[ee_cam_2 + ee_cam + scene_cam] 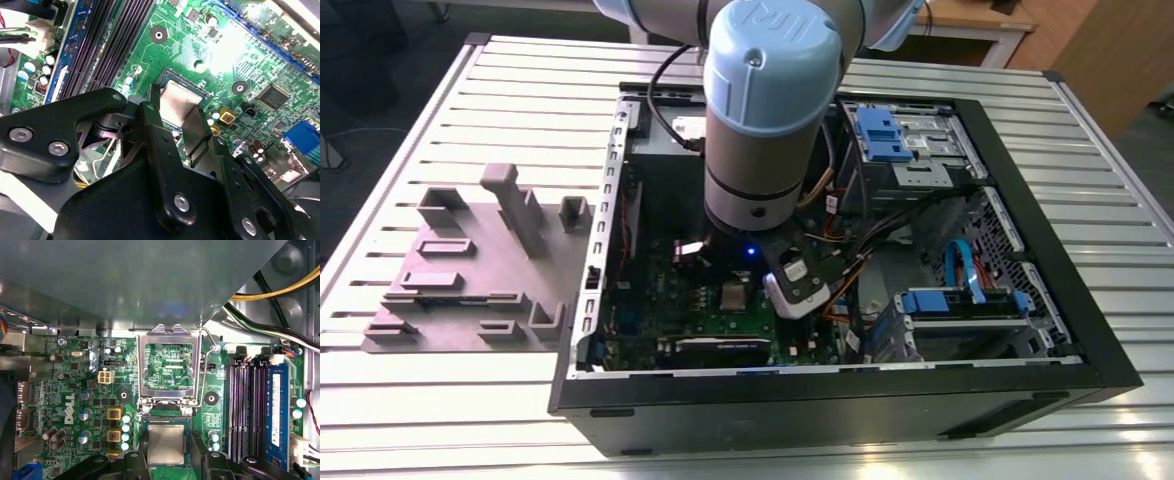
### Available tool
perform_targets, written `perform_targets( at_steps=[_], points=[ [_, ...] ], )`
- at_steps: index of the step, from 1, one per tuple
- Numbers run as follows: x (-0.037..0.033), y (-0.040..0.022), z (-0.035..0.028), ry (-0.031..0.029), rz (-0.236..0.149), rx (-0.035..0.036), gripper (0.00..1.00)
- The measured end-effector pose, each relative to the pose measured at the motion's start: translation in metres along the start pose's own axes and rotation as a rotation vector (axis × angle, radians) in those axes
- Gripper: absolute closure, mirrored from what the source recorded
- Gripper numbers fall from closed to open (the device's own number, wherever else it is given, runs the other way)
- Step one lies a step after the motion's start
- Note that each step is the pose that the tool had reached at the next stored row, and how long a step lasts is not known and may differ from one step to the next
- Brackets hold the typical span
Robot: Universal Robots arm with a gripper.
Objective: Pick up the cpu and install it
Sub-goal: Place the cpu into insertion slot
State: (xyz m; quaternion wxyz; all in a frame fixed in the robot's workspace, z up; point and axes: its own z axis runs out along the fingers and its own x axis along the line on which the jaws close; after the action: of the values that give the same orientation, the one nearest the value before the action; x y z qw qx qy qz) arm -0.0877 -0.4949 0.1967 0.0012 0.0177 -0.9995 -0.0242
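First wrist view tells it best, so starting there. One cpu [166, 444], and it's lying flat inside the socket border on the green motherboard [75, 385], edges square to the socket. To me that looks seated, not perched on top.

The one socket frame [169, 337] is swung up on its hinge, away from the chip, and you can see board through its window. Its single wire lever [202, 375] is unhooked beside it. Makes sense: both have to be out of the way or nothing goes into the socket, and neither is closed over the chip yet.

The claw [175, 112] hangs low, right over the cpu. Honestly I can't tell whether it's pinching the chip or has let go; the black body hides the contact in both wrist views.

Beside the socket I count four memory slots [245, 405] in a row, and one of them carries a blue stick [278, 405].

Exterior view: one arm [767, 100] reaching straight down into one pc case [854, 405]. The case lies on its side with the panel off, presumably so the board faces up for a top-down approach. It sits on the slatted table [454, 420], with one grey fixture block [467, 270] just beside it on the exterior view's left.
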Motion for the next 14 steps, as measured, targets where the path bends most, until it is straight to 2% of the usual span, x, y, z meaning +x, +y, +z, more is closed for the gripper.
perform_targets(
  at_steps=[8,11,14],
  points=[
    [0.0,0.0,-0.0003,0.0002,0.0,0.0003,0.55],
    [0.0,0.0002,-0.0045,0.0003,0.0,0.0005,0.55],
    [0.0,0.0002,-0.0045,0.0001,0.0,0.0001,0.55]
  ],
)
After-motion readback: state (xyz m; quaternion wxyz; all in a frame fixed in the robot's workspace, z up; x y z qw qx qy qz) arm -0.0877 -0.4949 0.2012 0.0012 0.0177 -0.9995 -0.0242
